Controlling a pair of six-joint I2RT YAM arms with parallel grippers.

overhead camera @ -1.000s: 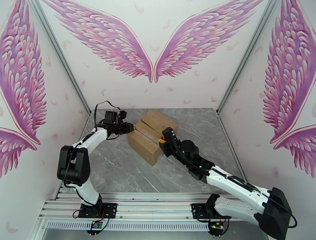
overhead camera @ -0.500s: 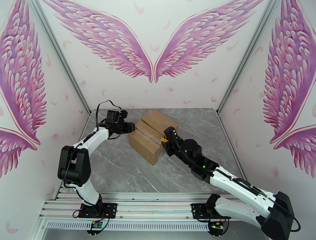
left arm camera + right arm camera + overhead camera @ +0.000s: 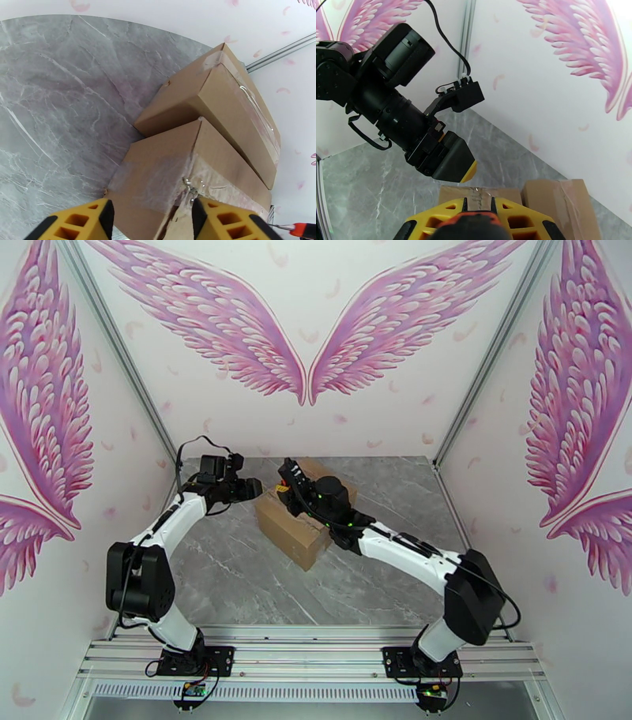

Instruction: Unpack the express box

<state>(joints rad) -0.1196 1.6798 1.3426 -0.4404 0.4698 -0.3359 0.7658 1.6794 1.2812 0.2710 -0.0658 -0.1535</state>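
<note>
The express box (image 3: 291, 529) is brown cardboard with clear tape and a seam across its top; it lies on the grey marble table (image 3: 237, 579). In the left wrist view its near corner (image 3: 166, 173) shows torn, crumpled tape. My left gripper (image 3: 254, 488) hovers at the box's left end, its yellow fingers (image 3: 103, 215) apart and empty. My right gripper (image 3: 284, 474) reaches over the box's far left top, shut on an orange-handled tool (image 3: 472, 225). The tool's red handle and metal tip (image 3: 301, 229) sit right of the left fingers. From the right wrist, the left gripper (image 3: 463, 167) hangs just above the box edge (image 3: 561, 197).
White walls painted with pink wings close in the table on three sides, with metal corner posts (image 3: 462, 410) at the back. The left arm's cable (image 3: 450, 47) loops above its wrist. Bare table lies in front of the box.
My right arm has swung from the box's near right side across to its far left top. The left gripper has opened and drawn slightly back to the left.
</note>
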